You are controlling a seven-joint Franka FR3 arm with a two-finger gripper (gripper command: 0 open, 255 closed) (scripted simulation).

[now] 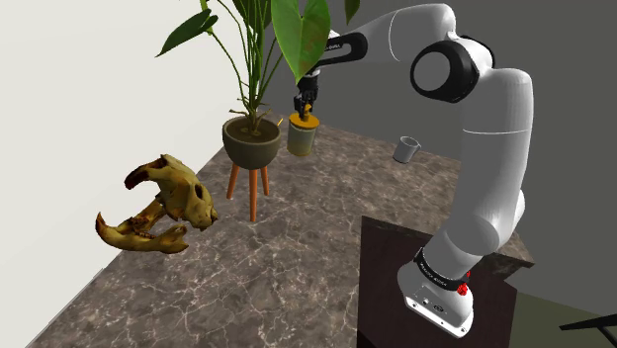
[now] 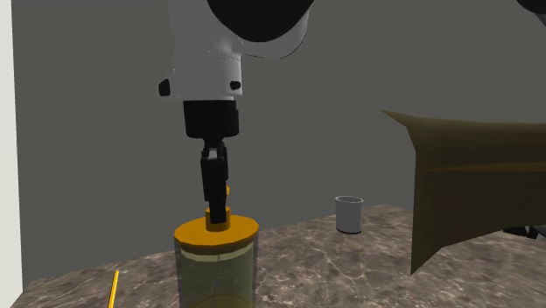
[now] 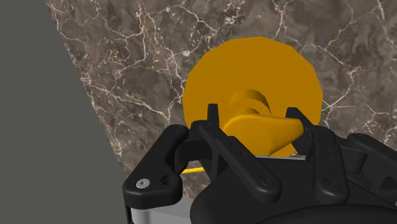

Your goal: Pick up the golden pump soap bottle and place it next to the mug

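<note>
The soap bottle (image 1: 302,138) is a translucent yellowish cylinder with an orange cap and pump, upright near the far edge of the marble countertop (image 1: 297,257). My black gripper (image 1: 306,107) comes straight down onto it and is shut on the pump head. In the second exterior view the fingers (image 2: 215,188) clasp the pump stem above the bottle's (image 2: 216,262) orange cap. In the wrist view the orange pump (image 3: 261,127) sits clasped in the gripper (image 3: 254,122), over the round cap (image 3: 254,67). The grey mug (image 1: 406,149) (image 2: 349,213) stands apart, toward the shoulder view's right.
A potted plant on a wooden tripod stand (image 1: 250,143) is just beside the bottle on the shoulder view's left. An animal skull (image 1: 158,203) lies nearer on that side. The robot's dark stand (image 1: 435,287) is at lower right. A large brown shape (image 2: 481,184) blocks the second exterior view's right.
</note>
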